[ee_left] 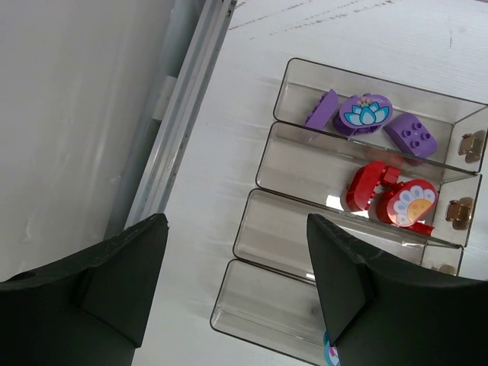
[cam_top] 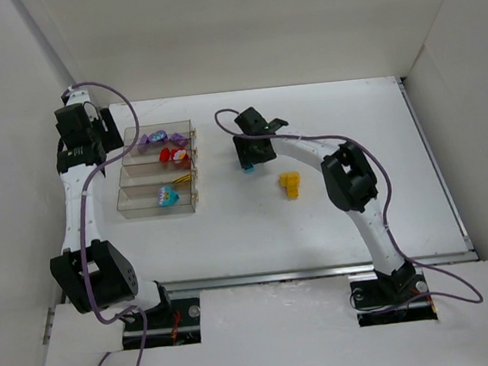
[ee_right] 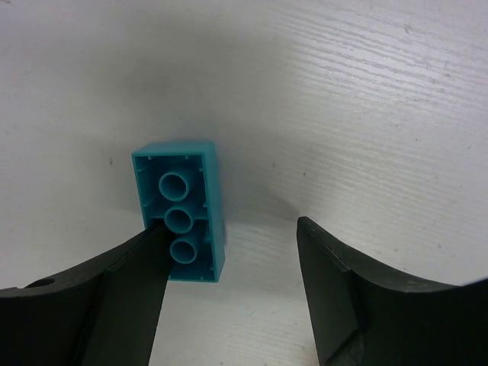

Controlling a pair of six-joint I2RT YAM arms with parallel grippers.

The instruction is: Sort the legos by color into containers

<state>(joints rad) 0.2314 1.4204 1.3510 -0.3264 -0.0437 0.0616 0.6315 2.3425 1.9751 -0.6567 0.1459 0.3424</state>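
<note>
Two loose pieces lie mid-bench: a yellow brick (cam_top: pixel 291 184) and an upturned cyan brick (ee_right: pixel 179 221), which sits inside the wide-open, empty jaws of the right gripper (ee_right: pixel 229 255), so the pick is under way. Next it should close, lift and carry to the containers (cam_top: pixel 134 204) by the left edge, where the left gripper (ee_left: pixel 236 229) hangs open, empty.

The 4 containers (cam_top: pixel 140 177) stand in a row on the left part of the table (cam_top: pixel 350 112); the farthest holds 3 legos (ee_left: pixel 364 113), the next holds 2, and the nearest holds a single lego (cam_top: pixel 167 195). To their right a loose brick (ee_right: pixel 179 221) lies on the table between the right gripper's (ee_right: pixel 232 229) fingers, against one of them. Another brick (cam_top: pixel 290 185) lies farther right and nearer.
</note>
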